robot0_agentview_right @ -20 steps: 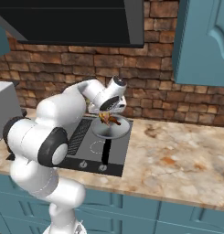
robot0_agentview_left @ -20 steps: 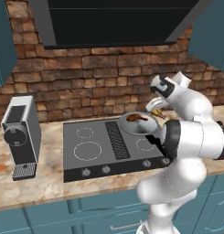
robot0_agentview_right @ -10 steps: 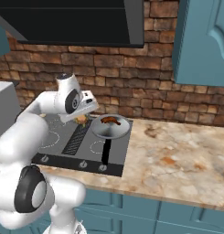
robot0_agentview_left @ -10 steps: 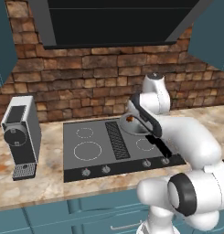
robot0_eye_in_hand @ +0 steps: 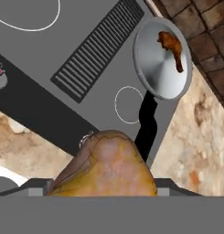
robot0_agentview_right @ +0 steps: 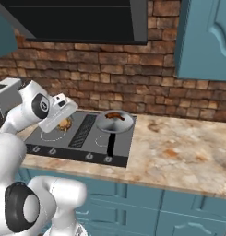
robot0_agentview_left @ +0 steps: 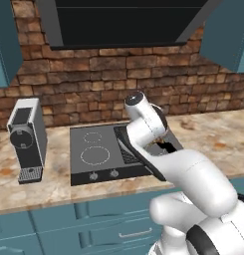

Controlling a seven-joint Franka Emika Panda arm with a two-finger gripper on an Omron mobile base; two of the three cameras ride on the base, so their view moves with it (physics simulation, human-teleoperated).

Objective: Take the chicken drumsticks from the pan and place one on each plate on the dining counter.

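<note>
Here the hand (robot0_agentview_right: 63, 120) is closed around one chicken drumstick (robot0_eye_in_hand: 106, 167), a golden one that sits big and close in the hand view. The hand hangs above the black stovetop (robot0_agentview_right: 82, 134) (over its left rings). The other drumstick (robot0_eye_in_hand: 172, 48) lies in the grey pan (robot0_agentview_right: 115, 122) on the stovetop, on the kitchen counter.
</note>
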